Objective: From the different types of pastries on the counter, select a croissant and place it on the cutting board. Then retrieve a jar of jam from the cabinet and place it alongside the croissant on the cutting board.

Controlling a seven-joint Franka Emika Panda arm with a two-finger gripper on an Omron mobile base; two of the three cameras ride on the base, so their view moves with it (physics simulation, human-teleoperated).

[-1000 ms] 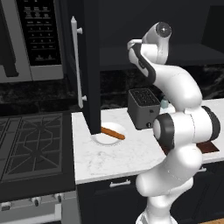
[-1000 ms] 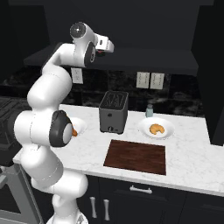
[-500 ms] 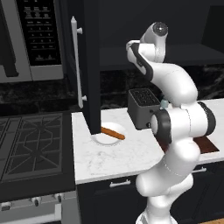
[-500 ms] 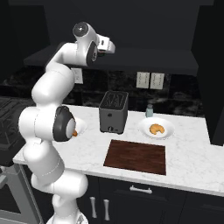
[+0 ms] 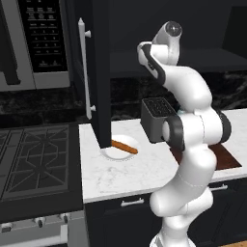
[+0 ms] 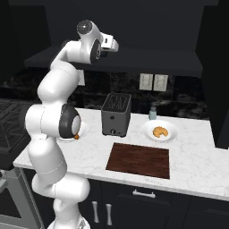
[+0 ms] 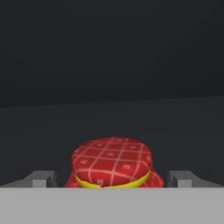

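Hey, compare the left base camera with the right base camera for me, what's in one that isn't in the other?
Left base view alone: the microwave, the stove top, the open cabinet door with its white bar handle, and the stick pastry on a white plate.

Right base view alone: the croissant on its own plate, the pale bottle, the wall outlets, and the whole cutting board, which is bare.

Both: the arm raised toward the cabinet, the toaster, the counter and a part of the board.

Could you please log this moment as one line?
hand: at jar, grip unclear | croissant: on plate | board: bare | cabinet: open
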